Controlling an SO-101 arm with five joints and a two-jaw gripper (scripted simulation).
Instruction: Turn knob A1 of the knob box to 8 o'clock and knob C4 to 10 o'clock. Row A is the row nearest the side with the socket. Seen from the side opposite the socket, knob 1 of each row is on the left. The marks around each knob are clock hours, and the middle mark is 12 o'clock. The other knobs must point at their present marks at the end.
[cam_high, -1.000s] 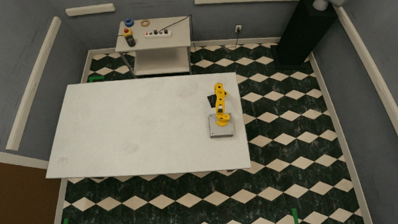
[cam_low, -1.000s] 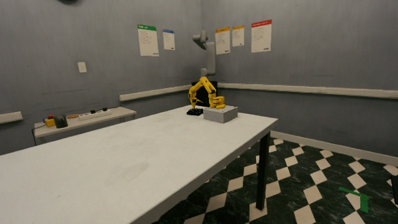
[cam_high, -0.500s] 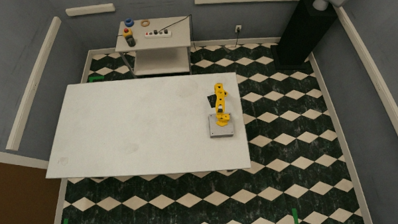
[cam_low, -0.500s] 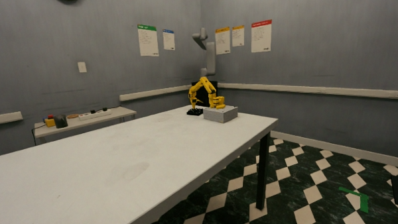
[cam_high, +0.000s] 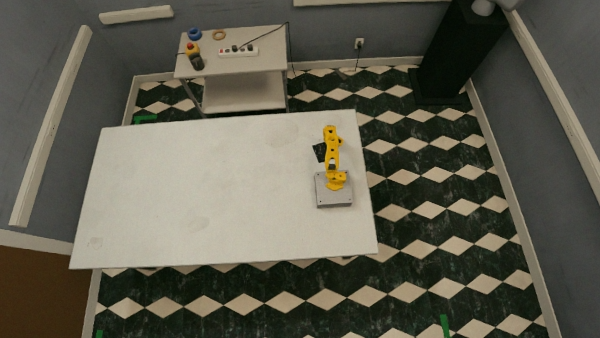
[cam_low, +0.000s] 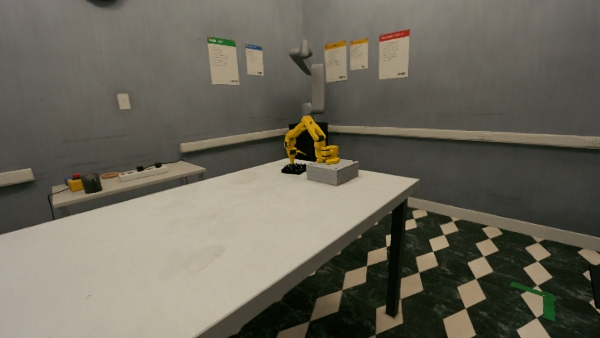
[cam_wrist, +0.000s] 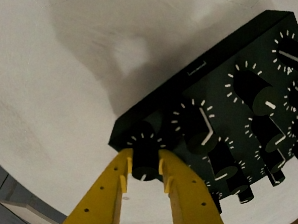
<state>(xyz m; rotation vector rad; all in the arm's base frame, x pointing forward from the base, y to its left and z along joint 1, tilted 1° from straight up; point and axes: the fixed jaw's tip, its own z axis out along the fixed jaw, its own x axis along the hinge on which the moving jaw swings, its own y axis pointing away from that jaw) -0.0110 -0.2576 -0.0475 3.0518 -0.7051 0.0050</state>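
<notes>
The black knob box (cam_high: 318, 151) (cam_low: 293, 171) (cam_wrist: 256, 50) lies on the white table (cam_high: 200, 190) just beyond the arm's grey base block (cam_high: 325, 197) (cam_low: 332, 173). In the wrist view its knobs have white pointers and white hour marks. A slot (cam_wrist: 197, 67) shows on the box's side facing up-left. My yellow gripper (cam_wrist: 145, 165) (cam_high: 326, 149) (cam_low: 291, 161) reaches down onto the box's near-left corner and is shut on the corner knob there, knob A1 (cam_wrist: 144, 160), at the end of the row beside the slot. That knob's pointer shows between the fingers.
A side table (cam_high: 270, 60) (cam_low: 175, 170) behind holds a power strip (cam_high: 238, 50), a red-button box (cam_high: 191, 49) and rings. A black pedestal (cam_high: 450, 50) with a grey arm stands at the back right. The table's right edge lies close to the base block.
</notes>
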